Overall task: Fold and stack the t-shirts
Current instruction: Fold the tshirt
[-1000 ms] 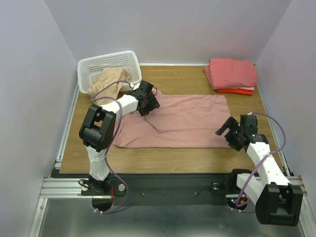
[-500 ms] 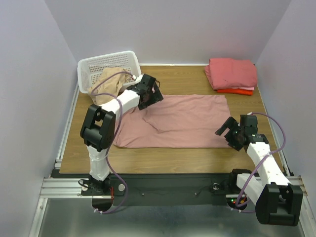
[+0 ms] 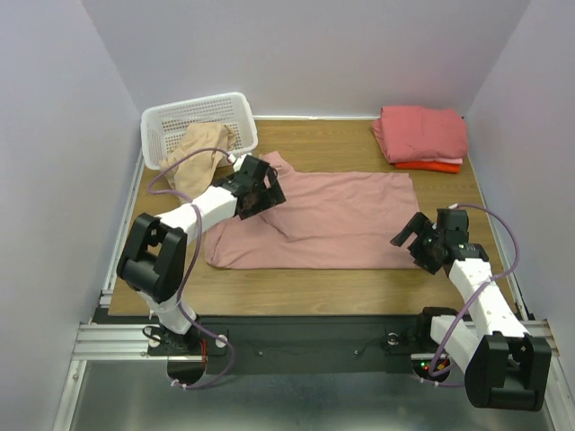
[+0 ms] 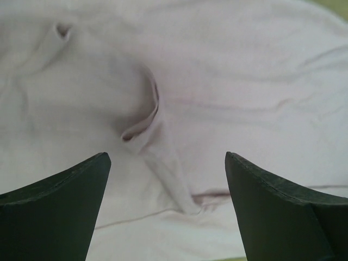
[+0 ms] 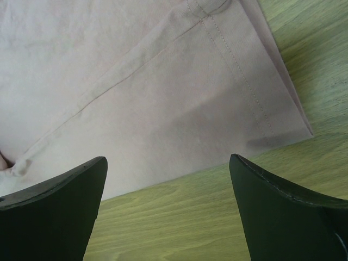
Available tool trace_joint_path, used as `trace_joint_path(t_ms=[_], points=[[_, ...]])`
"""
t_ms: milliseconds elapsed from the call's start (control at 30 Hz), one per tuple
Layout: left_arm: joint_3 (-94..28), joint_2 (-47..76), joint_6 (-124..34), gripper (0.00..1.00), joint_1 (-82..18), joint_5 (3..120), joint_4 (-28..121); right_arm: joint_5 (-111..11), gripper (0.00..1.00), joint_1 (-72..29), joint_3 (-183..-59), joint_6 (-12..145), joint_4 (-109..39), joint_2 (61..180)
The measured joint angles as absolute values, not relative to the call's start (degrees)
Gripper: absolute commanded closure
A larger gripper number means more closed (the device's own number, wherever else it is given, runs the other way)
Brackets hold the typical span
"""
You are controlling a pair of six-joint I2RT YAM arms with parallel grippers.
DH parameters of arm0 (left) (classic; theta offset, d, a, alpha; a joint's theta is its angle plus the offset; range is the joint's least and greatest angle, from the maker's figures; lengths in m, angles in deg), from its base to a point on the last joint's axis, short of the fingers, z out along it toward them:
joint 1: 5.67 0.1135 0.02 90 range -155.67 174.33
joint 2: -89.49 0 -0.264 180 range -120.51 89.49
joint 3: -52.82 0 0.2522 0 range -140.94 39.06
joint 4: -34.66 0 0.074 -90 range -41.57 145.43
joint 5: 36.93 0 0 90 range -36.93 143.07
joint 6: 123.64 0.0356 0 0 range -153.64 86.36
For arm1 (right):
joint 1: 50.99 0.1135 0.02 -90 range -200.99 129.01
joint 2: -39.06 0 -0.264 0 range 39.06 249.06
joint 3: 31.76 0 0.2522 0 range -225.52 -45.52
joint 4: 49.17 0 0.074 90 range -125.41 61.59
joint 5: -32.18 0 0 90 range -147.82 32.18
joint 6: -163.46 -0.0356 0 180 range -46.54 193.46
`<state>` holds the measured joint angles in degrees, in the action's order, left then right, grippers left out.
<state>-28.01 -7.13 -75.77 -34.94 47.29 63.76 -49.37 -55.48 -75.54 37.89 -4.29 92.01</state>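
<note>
One pink t-shirt (image 3: 350, 220) lies spread; one beige t-shirt (image 3: 198, 153) spills from basket (image 3: 193, 102).

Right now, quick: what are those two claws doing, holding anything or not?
Left gripper: open, holding nothing, over the dusty-pink t-shirt.
Right gripper: open, holding nothing, over a corner of that shirt.

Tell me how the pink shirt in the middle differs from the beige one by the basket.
The dusty-pink t-shirt lies spread almost flat on the table; the beige t-shirt is bunched, spilling over the white basket's rim. The open left gripper hovers over the pink one; no gripper is at the beige one. Neither is folded yet.
</note>
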Motion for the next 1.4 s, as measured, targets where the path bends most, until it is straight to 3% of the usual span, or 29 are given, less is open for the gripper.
trace_joint_path(t_ms=[167,500,1400], points=[[-20.29,-4.90,-78.02,0.02,-36.30,50.11,59.82,-48.93,0.00,-55.48,-75.54,37.93,-4.32,92.01],[-22.37,-11.31,-78.55,0.02,-36.73,52.25,55.41,-48.32,0.00,-55.48,-75.54,38.15,-4.34,92.01],[-46.81,-26.91,-77.32,0.02,-40.04,59.57,51.69,-47.82,0.00,-55.48,-75.54,38.81,-4.36,92.32]])
